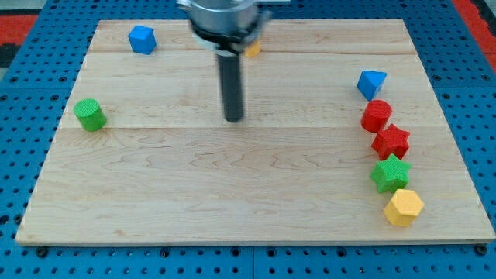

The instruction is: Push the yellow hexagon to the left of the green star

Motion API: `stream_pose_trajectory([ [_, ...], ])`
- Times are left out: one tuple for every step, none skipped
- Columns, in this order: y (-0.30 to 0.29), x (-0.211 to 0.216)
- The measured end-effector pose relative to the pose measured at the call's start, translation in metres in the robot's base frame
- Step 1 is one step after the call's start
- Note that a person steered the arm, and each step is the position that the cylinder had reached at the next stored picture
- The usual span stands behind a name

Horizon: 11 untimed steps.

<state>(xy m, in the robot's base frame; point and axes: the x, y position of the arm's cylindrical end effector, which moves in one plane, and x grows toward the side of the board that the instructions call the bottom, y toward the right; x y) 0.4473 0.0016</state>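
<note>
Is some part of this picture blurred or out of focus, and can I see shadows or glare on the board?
Camera view: the arm's metal head at the view's top is blurred and cropped, my tip is blurred too, while the blocks look reasonably sharp. Light is even and soft; the yellow hexagon and green star cast only faint shadows. No strong glare shows on the wooden board.

Arm entered from the view's top centre, grey round housing cut off by the frame edge, straight dark rod [233, 85] hung vertical beneath it, my tip [234, 119] moved low over the board's upper middle, nothing touching it.
</note>
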Motion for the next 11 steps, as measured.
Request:
stream_pose_trajectory([
  [0.034,0.086],
  [0.075,0.17],
  [0.102,0.172],
  [0.166,0.17],
  [0.211,0.171],
  [0.23,0.165],
  [0.191,0.154],
  [0.095,0.136],
  [0.12,0.129],
  [0.126,0.151],
  [0.208,0.138],
])
